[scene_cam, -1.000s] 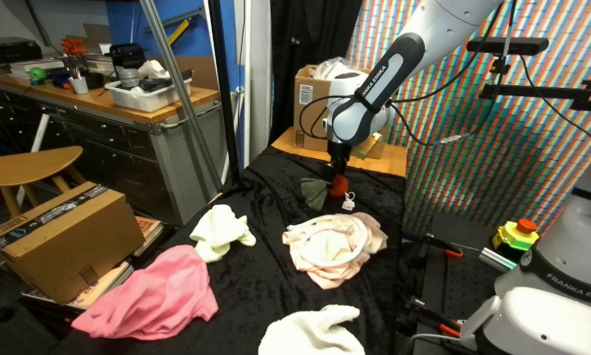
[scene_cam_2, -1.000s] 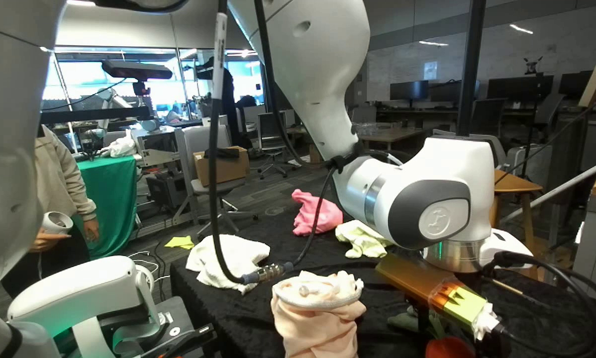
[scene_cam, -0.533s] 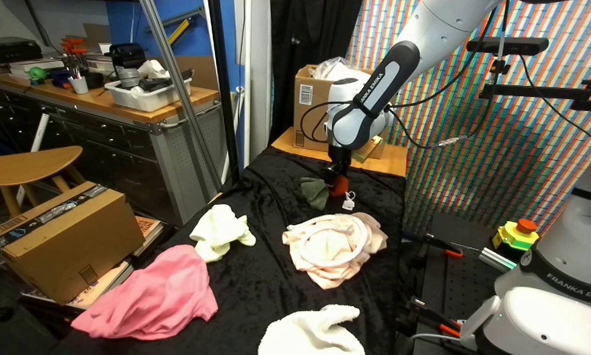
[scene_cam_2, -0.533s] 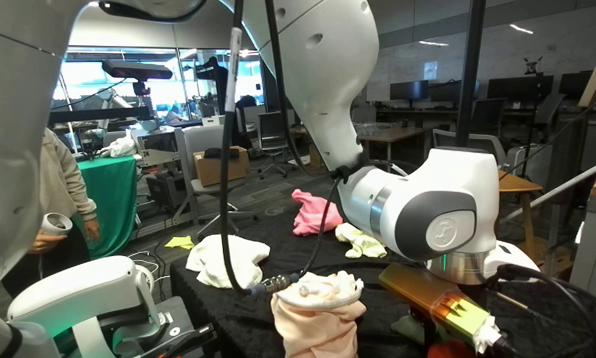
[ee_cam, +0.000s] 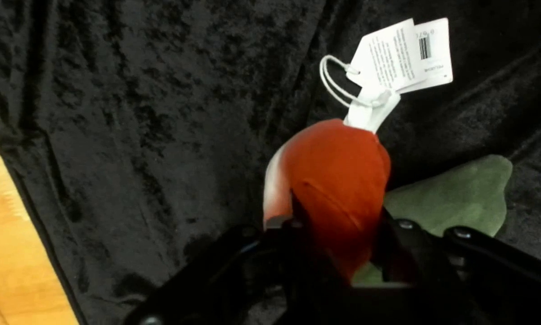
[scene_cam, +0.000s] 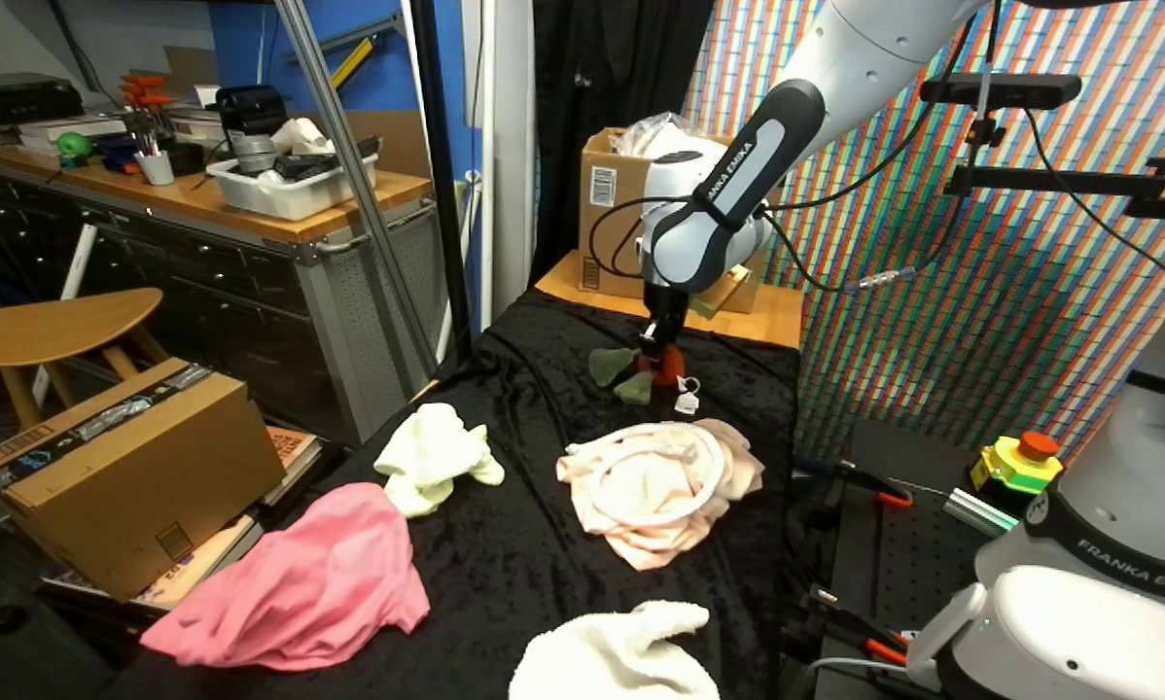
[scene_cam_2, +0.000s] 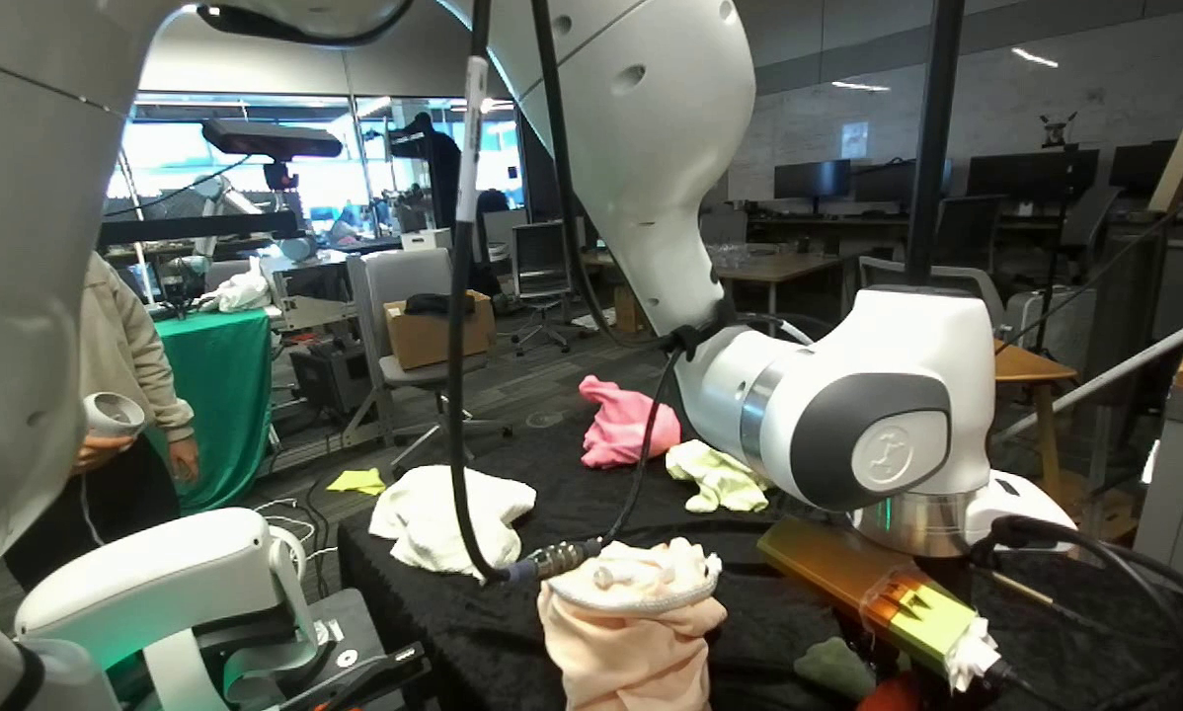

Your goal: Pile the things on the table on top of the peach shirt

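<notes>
Gripper astride red plush, grip unclear

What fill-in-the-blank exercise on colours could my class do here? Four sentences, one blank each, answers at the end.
The table's fabric cover is ____.
The gripper is at a red plush toy whose tag is ____.
In an exterior view, the ____ shirt lies between that toy and the white cloth.
The crumpled cloth closest to the pale yellow-green cloth is ____.
Missing words: black; white; peach; pink.
</notes>
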Controlling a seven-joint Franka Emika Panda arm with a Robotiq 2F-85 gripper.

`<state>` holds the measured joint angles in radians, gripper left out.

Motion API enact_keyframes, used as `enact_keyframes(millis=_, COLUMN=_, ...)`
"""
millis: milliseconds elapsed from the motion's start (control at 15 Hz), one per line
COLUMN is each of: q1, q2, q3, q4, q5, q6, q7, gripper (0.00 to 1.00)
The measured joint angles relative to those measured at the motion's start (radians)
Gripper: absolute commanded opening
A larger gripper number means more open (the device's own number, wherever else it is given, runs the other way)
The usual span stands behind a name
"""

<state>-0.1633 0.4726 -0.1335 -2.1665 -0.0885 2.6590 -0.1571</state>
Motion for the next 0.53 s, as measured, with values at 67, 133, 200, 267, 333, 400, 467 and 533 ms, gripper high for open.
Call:
enact_keyframes(millis=67, q1=0.000, q2=-0.004, q3=0.002, q4=0.000, q5=0.000, q6=-0.001, q7=0.000, gripper=0.06)
enact_keyframes(millis=133, q1=0.001, q2=-0.008, q3=0.004, q4=0.000, q5=0.000, q6=-0.003, q7=-0.001, gripper=0.06)
enact_keyframes(millis=200, q1=0.002, q2=-0.012, q3=0.006, q4=0.000, q5=0.000, q6=-0.005, q7=-0.003, gripper=0.03)
enact_keyframes(millis=267, q1=0.004, q2=-0.017, q3=0.010, q4=0.000, q5=0.000, q6=-0.009, q7=-0.004, gripper=0.04)
enact_keyframes(millis=333, q1=0.005, q2=-0.023, q3=0.013, q4=0.000, q5=0.000, q6=-0.018, q7=-0.005, gripper=0.04)
enact_keyframes(millis=400, q1=0.005, q2=-0.031, q3=0.018, q4=-0.001, q5=0.000, q6=-0.029, q7=-0.009, gripper=0.04)
enact_keyframes(millis=467, q1=0.006, q2=-0.040, q3=0.025, q4=-0.001, q5=0.000, q6=-0.044, q7=-0.015, gripper=0.04)
enact_keyframes(millis=533, q1=0.006, q2=-0.053, q3=0.032, q4=-0.004, q5=0.000, q6=-0.059, q7=-0.024, gripper=0.04)
